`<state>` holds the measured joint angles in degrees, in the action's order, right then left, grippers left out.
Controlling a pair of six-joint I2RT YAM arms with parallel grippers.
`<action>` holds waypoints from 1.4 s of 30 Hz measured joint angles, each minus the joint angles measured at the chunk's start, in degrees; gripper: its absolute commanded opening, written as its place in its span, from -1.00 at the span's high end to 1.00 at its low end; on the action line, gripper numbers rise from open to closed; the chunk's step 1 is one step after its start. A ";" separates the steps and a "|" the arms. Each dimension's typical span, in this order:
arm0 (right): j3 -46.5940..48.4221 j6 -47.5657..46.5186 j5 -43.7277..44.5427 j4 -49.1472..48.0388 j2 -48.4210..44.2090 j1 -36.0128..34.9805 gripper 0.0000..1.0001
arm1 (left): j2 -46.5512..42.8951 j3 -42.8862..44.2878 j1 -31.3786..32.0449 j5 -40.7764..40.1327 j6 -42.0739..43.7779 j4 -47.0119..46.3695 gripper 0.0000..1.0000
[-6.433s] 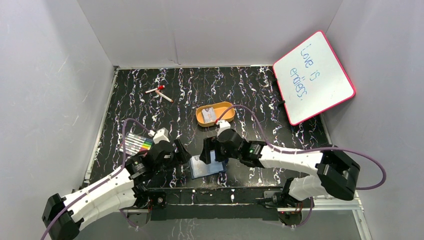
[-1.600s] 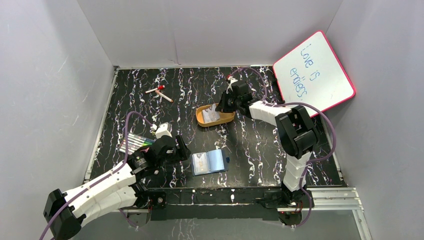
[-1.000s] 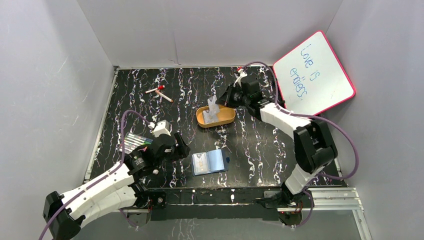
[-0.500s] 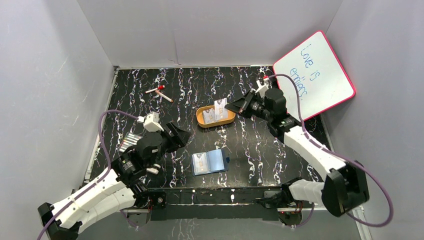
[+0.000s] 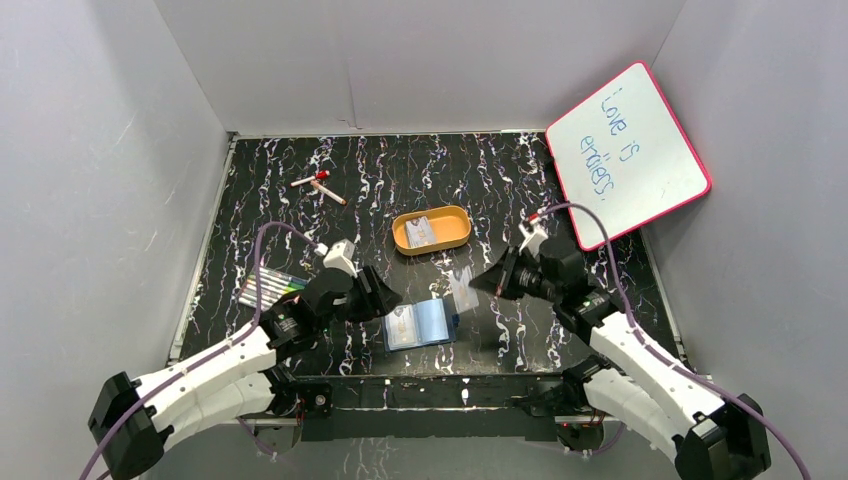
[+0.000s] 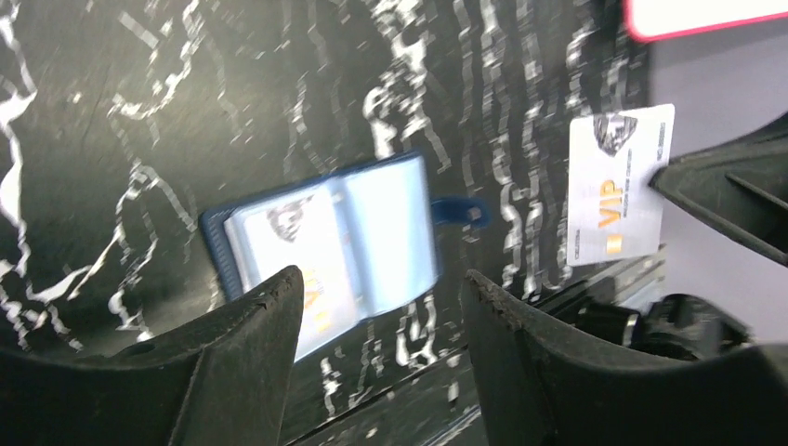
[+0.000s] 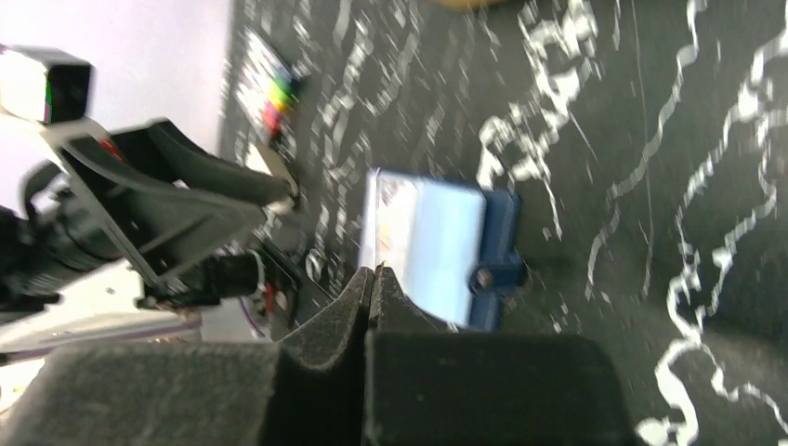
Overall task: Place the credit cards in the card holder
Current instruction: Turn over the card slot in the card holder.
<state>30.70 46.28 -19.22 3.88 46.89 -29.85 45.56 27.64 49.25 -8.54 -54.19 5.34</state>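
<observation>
The card holder point(image 5: 418, 323) lies open on the table near the front edge, with one card point(image 6: 279, 243) in its left pocket. My right gripper point(image 5: 478, 283) is shut on a pale credit card point(image 5: 462, 288) with "VIP" printed on it point(image 6: 618, 193), held upright in the air just right of the card holder's snap tab point(image 6: 462, 212). In the right wrist view the jaws point(image 7: 373, 272) are pressed together with the card holder point(image 7: 432, 251) beyond them. My left gripper point(image 5: 388, 299) is open and empty, close to the card holder's left edge. Another card point(image 5: 420, 232) lies in the orange tray point(image 5: 455, 217).
A pack of coloured markers point(image 5: 270, 288) lies at the left, behind the left arm. A red-capped marker point(image 5: 320, 185) lies at the back left. A pink-framed whiteboard point(image 5: 627, 155) leans on the right wall. The table's metal front rail point(image 5: 450, 385) runs just below the card holder.
The right arm has swung back from the orange tray to the near side, carrying a card to beside the card holder. The left gripper has shifted right, towards the card holder.
</observation>
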 measured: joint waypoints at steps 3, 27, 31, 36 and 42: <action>-4.59 -0.07 0.90 1.14 0.31 -2.27 1.00 | 2.12 -1.70 0.00 0.52 -0.79 1.66 -0.16; -8.37 1.51 4.96 -9.66 14.97 -9.44 1.00 | 7.80 -6.64 0.00 -0.68 -4.11 5.27 -0.10; -8.37 1.46 6.14 -9.42 14.19 -9.66 1.00 | 7.82 -6.69 0.00 -0.68 -4.11 5.11 -0.10; -8.37 1.29 7.23 -8.68 12.17 -9.66 1.00 | 7.82 -6.71 0.00 -0.68 -4.09 5.01 -0.10; -8.41 1.05 7.32 -8.37 12.52 -10.05 1.00 | 7.82 -7.67 0.00 -0.68 -4.11 4.61 -0.09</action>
<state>22.28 47.33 -11.90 -4.49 59.42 -39.90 53.39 19.97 49.25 -9.21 -58.30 9.96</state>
